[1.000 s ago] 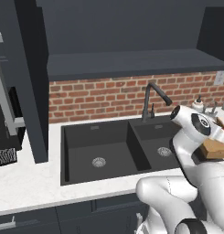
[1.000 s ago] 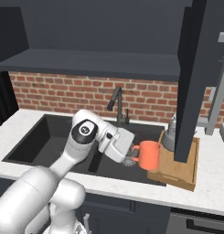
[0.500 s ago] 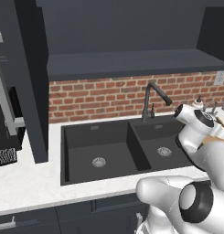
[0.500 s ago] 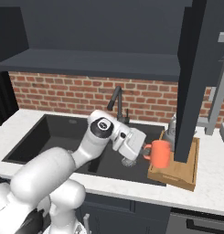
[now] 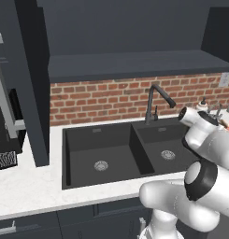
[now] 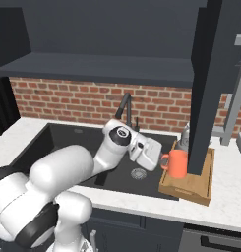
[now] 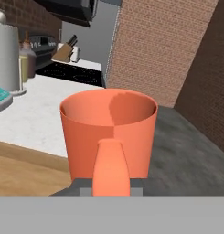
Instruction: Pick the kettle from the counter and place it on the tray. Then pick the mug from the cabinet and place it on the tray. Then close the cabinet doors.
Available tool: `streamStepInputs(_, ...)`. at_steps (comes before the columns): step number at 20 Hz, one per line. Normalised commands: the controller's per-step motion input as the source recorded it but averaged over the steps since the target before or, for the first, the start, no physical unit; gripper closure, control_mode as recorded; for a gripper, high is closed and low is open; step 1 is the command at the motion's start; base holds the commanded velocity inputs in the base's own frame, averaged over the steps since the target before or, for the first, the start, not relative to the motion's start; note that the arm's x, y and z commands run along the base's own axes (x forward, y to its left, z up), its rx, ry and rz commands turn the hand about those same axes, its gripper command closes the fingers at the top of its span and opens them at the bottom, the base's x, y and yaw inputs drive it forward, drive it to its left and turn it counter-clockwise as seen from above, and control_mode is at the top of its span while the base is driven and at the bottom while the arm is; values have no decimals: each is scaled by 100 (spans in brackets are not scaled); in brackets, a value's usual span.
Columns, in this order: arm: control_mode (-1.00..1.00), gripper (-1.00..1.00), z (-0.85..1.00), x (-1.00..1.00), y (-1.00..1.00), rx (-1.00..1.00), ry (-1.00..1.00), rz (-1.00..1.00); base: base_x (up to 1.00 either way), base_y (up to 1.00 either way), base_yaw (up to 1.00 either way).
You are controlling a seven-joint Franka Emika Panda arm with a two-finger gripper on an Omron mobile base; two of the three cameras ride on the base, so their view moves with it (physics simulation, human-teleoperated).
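Note:
My gripper (image 6: 160, 158) is shut on the loop handle of the orange mug (image 6: 177, 163), which stays upright at the left end of the wooden tray (image 6: 193, 186). Whether the mug touches the tray I cannot tell. In the hand view the mug (image 7: 109, 128) is close in front, its handle pinched between my gripper (image 7: 111, 186), with the tray (image 7: 22, 167) at lower left. The grey kettle (image 6: 184, 136) stands at the tray's far end, mostly hidden by an open cabinet door (image 6: 206, 88). The other cabinet door (image 5: 29, 88) hangs open on the left. The counter (image 6: 225, 202) is white.
A dark double sink (image 5: 116, 154) with a black faucet (image 5: 155, 100) lies left of the tray. The brick wall (image 6: 82, 101) runs behind. The hand view has a pale tall canister (image 7: 6, 50), a knife block (image 7: 65, 52) and a stove (image 7: 67, 71) further along the counter.
The arm has swung right, carrying the mug from over the sink's right basin to the tray's left end. The gripper stays shut on the handle.

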Motion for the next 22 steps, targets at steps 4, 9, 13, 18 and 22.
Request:
streamStepInputs(4, -100, 100, -16, 30, -9, 3, 0, 12, 0, 0, 0)
streamStepInputs(9, -100, 100, -15, 27, -11, 4, 0, 12, 0, 0, 0)
streamStepInputs(13, -100, 100, -17, 3, -27, 9, 0, 13, 0, 0, 0)
streamStepInputs(18, -100, 100, -17, 0, -25, 10, 0, 12, 0, 0, 0)
streamStepInputs(22, -100, 100, -16, -1, -20, 8, 0, 10, 0, 0, 0)
